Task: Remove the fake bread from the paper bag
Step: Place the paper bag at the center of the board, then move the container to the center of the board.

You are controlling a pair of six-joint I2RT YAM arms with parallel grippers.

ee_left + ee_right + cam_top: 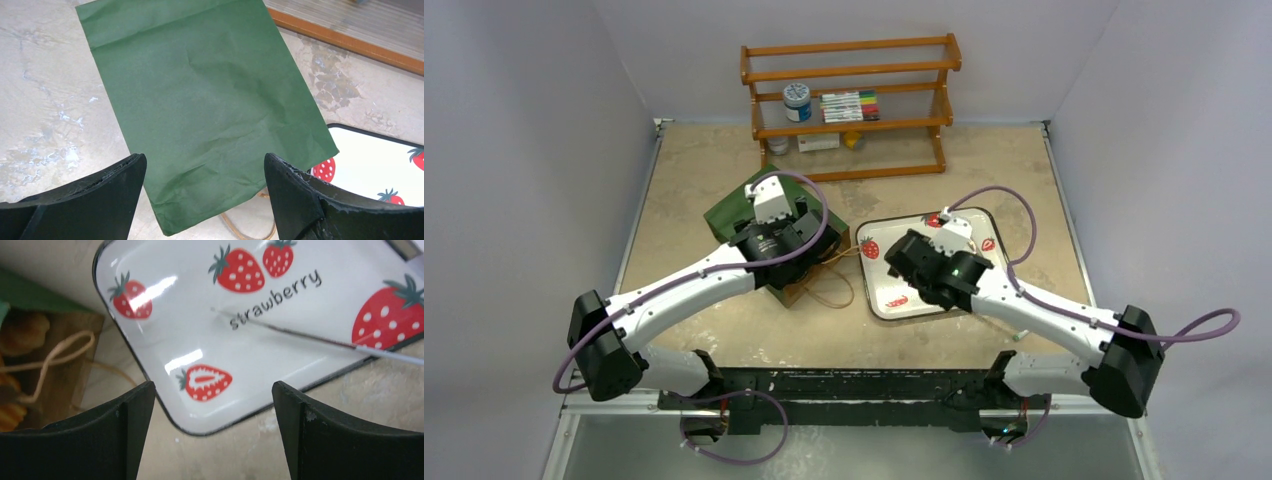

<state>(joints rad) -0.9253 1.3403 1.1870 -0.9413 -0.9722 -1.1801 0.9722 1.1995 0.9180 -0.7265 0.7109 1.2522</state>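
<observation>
The dark green paper bag (210, 100) lies flat on the table, its mouth and tan string handles (250, 227) toward the tray. My left gripper (202, 165) is open and empty, hovering over the bag's mouth end; in the top view it (782, 240) covers most of the bag (724, 208). My right gripper (212, 390) is open and empty above the tray, also seen from above (906, 260). At the left edge of the right wrist view, the bag's brown inside (60, 375) shows a golden bread piece (22, 332) and an orange one (10, 412).
A white tray printed with strawberries (886, 292) lies right of the bag, seen close in the right wrist view (260, 335). A wooden rack (854, 70) with a jar and markers stands at the back. White walls enclose the table on three sides.
</observation>
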